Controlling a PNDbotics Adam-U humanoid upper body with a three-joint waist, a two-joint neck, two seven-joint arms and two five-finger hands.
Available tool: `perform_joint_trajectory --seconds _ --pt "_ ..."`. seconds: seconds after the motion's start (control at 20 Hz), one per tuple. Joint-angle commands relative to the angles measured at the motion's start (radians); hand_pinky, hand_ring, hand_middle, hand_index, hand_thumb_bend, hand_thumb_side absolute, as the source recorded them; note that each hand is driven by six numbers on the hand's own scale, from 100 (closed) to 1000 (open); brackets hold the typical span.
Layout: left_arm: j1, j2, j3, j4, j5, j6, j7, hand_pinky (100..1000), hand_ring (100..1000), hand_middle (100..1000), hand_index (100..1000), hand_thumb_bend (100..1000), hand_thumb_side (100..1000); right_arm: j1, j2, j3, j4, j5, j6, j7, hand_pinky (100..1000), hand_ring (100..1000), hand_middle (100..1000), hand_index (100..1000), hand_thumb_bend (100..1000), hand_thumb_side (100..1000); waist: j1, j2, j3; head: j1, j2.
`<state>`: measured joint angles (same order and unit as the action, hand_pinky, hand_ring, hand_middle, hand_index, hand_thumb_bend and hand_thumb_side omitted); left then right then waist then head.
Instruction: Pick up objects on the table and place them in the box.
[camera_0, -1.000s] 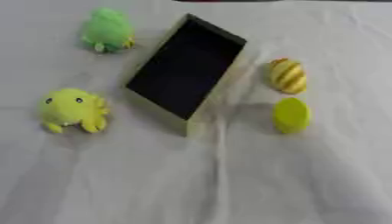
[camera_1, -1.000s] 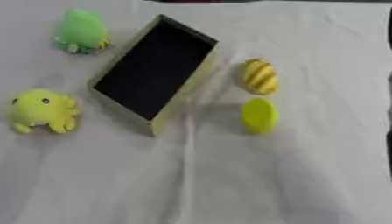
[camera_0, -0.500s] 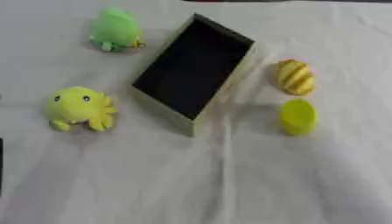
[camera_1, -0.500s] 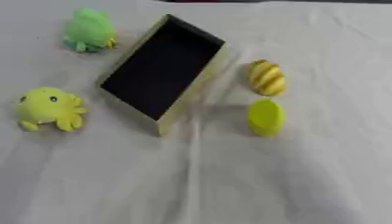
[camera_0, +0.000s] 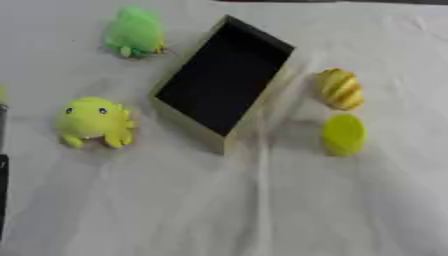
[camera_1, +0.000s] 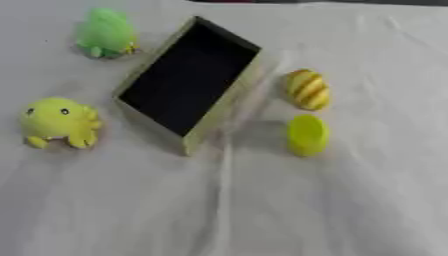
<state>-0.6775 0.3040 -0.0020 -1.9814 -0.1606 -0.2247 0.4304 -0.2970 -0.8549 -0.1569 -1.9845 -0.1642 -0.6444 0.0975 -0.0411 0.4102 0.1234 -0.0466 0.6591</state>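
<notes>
An open box (camera_0: 187, 123) with pale yellow walls and a black inside lies askew in the middle of the table. A green plush toy (camera_0: 134, 31) sits at the far left. Nearer, left of the box, is a yellow plush toy (camera_0: 94, 121) with eyes. Right of the box lie a yellow striped egg-shaped thing (camera_0: 340, 89) and, just in front of it, a yellow-green round thing (camera_0: 343, 134). A thin dark strip of my left hand (camera_0: 3, 195) shows at the left edge of the left eye view, apart from the toys. My right hand is out of sight.
A white, wrinkled cloth (camera_0: 262, 210) covers the table, with folds running from the box toward the near edge. A dark band lies along the far edge at the top.
A dark part of my left arm has come in at the left edge. The whole picture has shifted slightly, so the camera moved; the toys and box lie as before.
</notes>
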Motion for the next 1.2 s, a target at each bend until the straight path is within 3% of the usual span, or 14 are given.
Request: perform_joint_trajectory --seconds 0.05,0.3,0.7,0.9,0.95,1.0,1.2 --pt "-0.007 0.035 0.005 -0.019 -0.002 0.006 -0.001 672 663 634 819 399 533 0.041 -0.148 0.02 -0.016 0.108 -0.057 -0.044 874 919 703 797 100 517 -0.003 -0.021 -0.004 0.005 -0.004" --pt "-0.013 0.046 0.002 -0.019 -0.003 0.005 -0.005 673 664 635 819 401 531 0.113 -0.277 0.061 -0.016 0.262 -0.067 -0.059 874 941 761 829 100 590 -0.008 -0.018 -0.009 -0.003 -0.014" --pt "-0.016 0.045 -0.004 -0.019 0.003 0.007 -0.01 672 663 634 819 397 535 0.118 -0.356 0.131 -0.016 0.521 -0.043 -0.089 875 966 818 867 184 606 -0.01 -0.014 0.0 -0.016 -0.004" --pt "-0.017 0.043 -0.008 -0.019 0.008 0.007 -0.015 672 664 635 819 396 535 0.108 -0.38 0.189 -0.016 0.567 -0.044 -0.047 878 965 816 868 205 599 -0.013 -0.016 0.006 -0.017 -0.002" --pt "-0.018 0.043 -0.01 -0.019 0.009 0.007 -0.016 672 664 634 819 396 535 0.103 -0.384 0.202 -0.016 0.569 -0.044 -0.033 879 967 814 869 242 555 -0.013 -0.016 0.007 -0.017 -0.002" --pt "-0.018 0.043 -0.011 -0.019 0.011 0.007 -0.018 672 664 635 819 396 536 0.096 -0.387 0.215 -0.016 0.57 -0.045 -0.019 880 967 817 870 209 595 -0.014 -0.017 0.008 -0.018 -0.002" --pt "-0.019 0.04 -0.015 -0.019 0.014 0.007 -0.024 672 664 635 819 396 535 0.07 -0.39 0.251 -0.016 0.56 -0.035 0.019 882 970 815 875 214 588 -0.017 -0.019 0.013 -0.022 -0.002"
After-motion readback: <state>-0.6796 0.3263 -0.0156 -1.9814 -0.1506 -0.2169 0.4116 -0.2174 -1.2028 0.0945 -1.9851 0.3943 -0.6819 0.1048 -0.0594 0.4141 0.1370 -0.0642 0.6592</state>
